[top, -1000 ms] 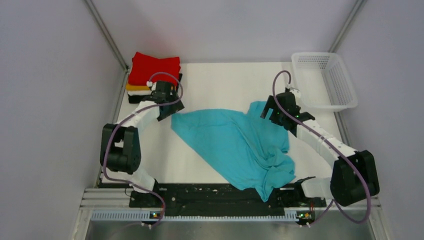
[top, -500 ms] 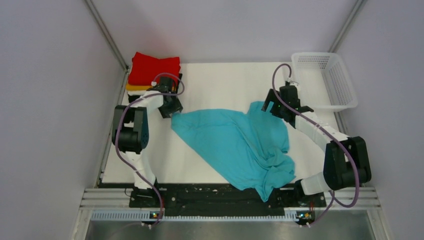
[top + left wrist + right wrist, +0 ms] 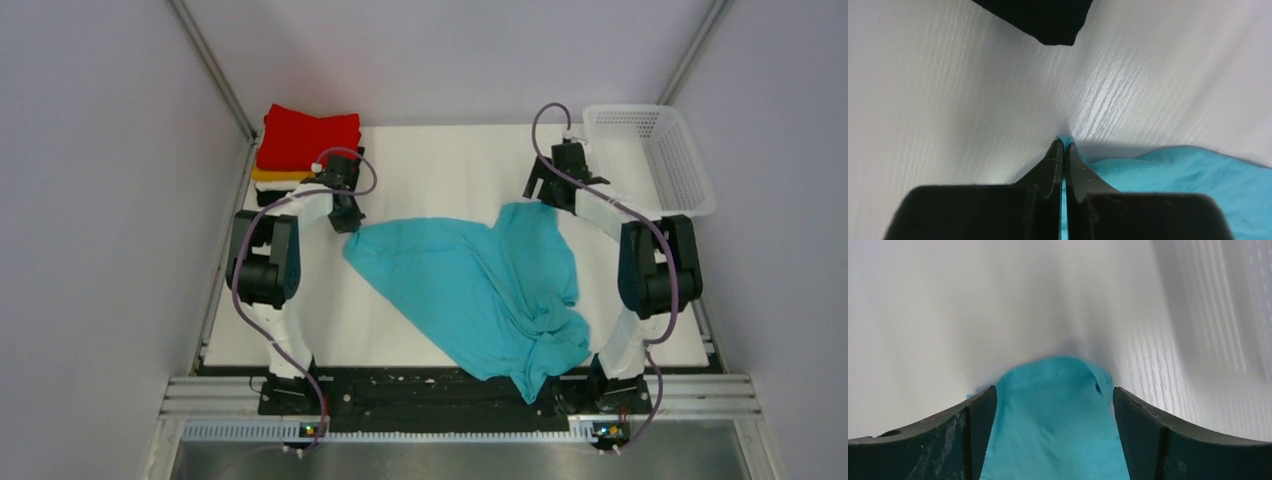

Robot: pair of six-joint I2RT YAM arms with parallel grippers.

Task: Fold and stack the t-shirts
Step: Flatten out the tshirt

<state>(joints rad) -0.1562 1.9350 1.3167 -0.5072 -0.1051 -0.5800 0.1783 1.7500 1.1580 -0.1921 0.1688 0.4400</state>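
A turquoise-blue t-shirt point(image 3: 470, 280) lies crumpled across the middle of the table, bunched towards the front right. My left gripper point(image 3: 347, 226) is at its far left corner and is shut on that corner; the left wrist view shows a thin strip of turquoise cloth point(image 3: 1178, 175) pinched between the left gripper's point(image 3: 1063, 143) closed fingers. My right gripper point(image 3: 537, 196) is at the shirt's far right corner. In the right wrist view it point(image 3: 1054, 395) stands open, with the turquoise corner point(image 3: 1053, 425) lying between the jaws. Folded red point(image 3: 308, 135), orange point(image 3: 272, 175), white and black point(image 3: 1048, 20) t-shirts are stacked at the far left.
A white plastic mesh basket point(image 3: 650, 160) stands at the far right corner, just right of my right gripper. Grey walls close in both sides. The black base rail point(image 3: 420, 395) runs along the near edge.
The left gripper has dropped onto the shirt's far left corner and shut on it. The right arm has reached farther back, bringing its open jaws over the shirt's far right corner.
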